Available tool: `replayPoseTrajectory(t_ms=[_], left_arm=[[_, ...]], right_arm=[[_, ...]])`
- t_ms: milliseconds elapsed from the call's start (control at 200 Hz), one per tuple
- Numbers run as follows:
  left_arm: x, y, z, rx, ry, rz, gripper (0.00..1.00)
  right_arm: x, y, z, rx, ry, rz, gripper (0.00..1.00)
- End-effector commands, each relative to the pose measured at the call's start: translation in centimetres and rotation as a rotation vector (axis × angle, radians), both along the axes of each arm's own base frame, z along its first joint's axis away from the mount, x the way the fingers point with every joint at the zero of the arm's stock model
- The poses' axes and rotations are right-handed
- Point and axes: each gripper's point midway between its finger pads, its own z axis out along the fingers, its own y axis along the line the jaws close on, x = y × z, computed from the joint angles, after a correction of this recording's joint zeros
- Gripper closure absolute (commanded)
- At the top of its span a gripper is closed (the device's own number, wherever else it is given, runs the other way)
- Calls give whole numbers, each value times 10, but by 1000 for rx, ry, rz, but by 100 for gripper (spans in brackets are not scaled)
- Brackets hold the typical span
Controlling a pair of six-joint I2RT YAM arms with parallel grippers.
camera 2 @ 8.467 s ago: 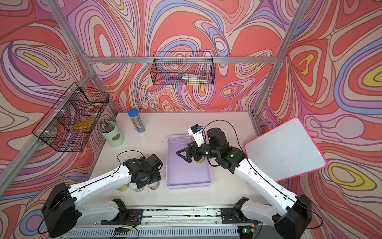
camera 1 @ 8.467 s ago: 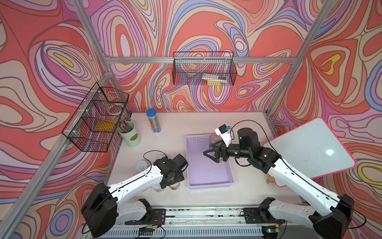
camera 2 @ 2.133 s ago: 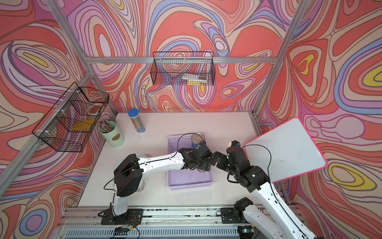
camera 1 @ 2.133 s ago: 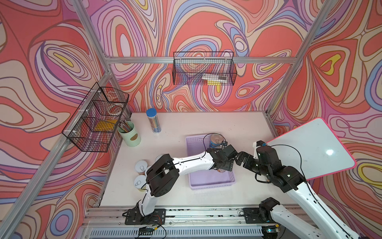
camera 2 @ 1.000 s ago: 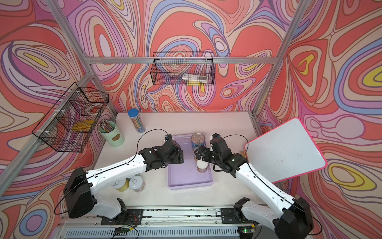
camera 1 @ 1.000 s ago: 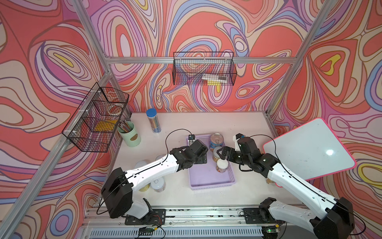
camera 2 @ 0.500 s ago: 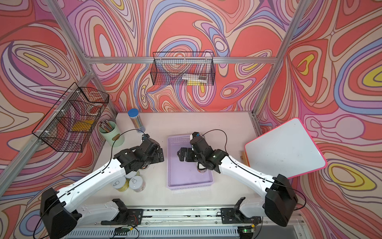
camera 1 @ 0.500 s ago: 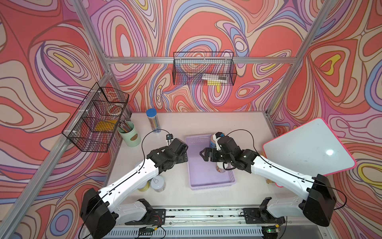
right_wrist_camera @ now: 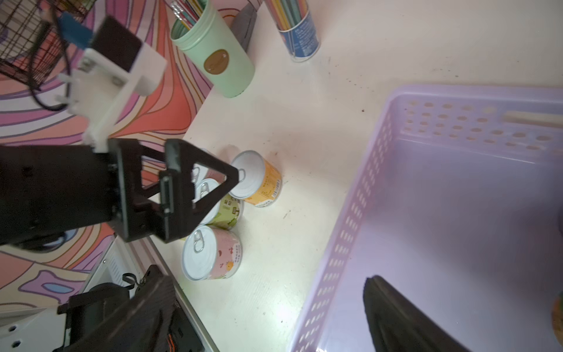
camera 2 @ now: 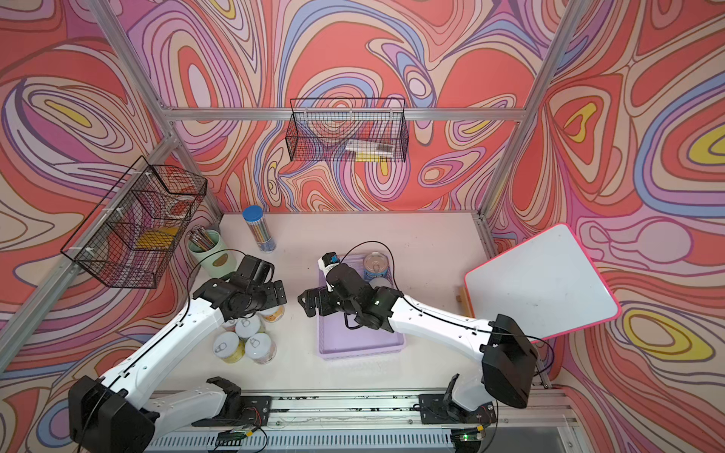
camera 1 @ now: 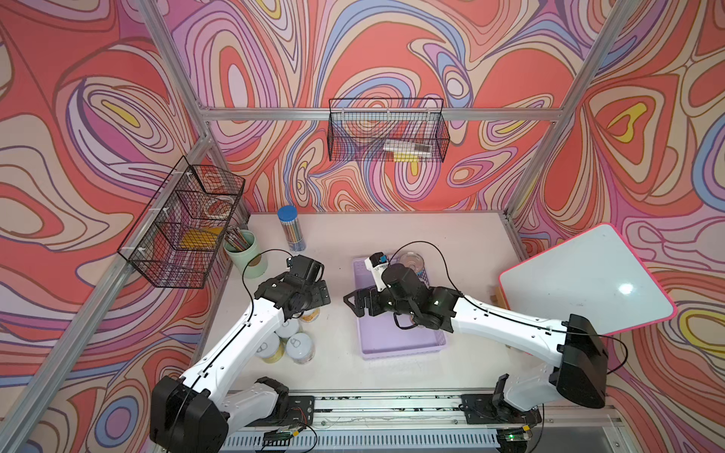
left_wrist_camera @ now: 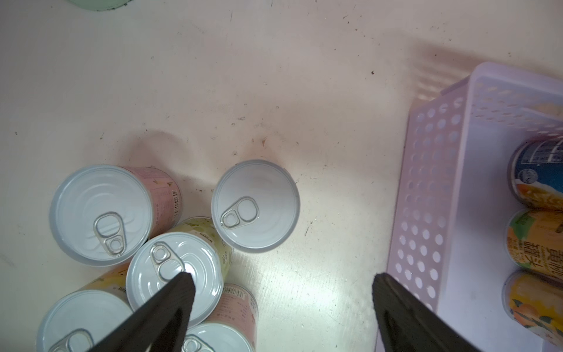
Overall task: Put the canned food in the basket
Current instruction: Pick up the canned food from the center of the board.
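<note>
Left end effector [left_wrist_camera: 281, 279], jaws spread, empty, above round pull-tab tins [left_wrist_camera: 255, 205] beside perforated lilac basket [left_wrist_camera: 426, 198].

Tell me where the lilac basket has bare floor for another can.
Bare: the basket floor along the wall facing the loose cans. Crowded: the opposite wall, where the blue can and two orange cans line up.

Left hand [left_wrist_camera: 280, 279] spread wide, right hand [right_wrist_camera: 269, 282] spread wide, both empty
</note>
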Motion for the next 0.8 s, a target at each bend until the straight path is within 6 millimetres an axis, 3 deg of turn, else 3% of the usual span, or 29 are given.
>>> replayPoseTrajectory(t_ms=[0, 205, 461, 796], left_arm=[[-6, 2, -7, -16, 67, -39, 4], [3, 8, -16, -29, 140, -54, 4], [12, 12, -37, -12, 248, -79, 2], [23, 15, -49, -30, 285, -68, 1]], right_arm=[[2, 17, 18, 45, -86, 35, 2], [-15, 32, 19, 56, -101, 187, 2], [-32, 31, 21, -27, -102, 321, 2], [-27, 24, 22, -15, -83, 303, 2]])
